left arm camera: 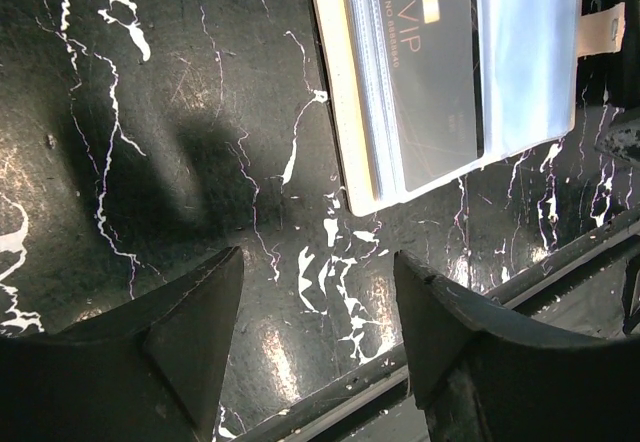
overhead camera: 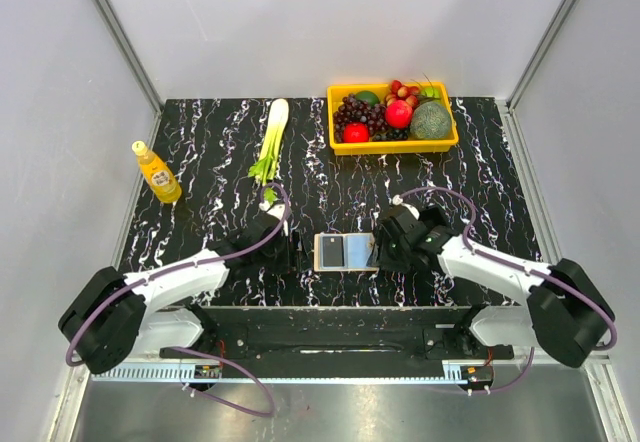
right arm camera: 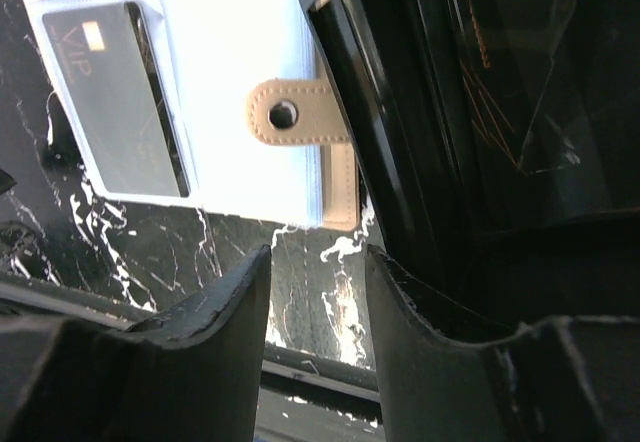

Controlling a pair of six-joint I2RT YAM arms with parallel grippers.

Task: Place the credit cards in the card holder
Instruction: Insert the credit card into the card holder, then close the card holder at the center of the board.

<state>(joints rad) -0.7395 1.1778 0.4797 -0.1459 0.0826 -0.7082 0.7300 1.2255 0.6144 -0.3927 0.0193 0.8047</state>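
Likely light and floppy, the card holder [left arm camera: 530,62] is seen open ahead of the left jaws and right jaws, both spread and empty; its beige edge should be pinched.

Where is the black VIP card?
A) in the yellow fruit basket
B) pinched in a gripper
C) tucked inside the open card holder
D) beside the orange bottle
C: the black VIP card sits behind a clear sleeve of the card holder, which lies open.
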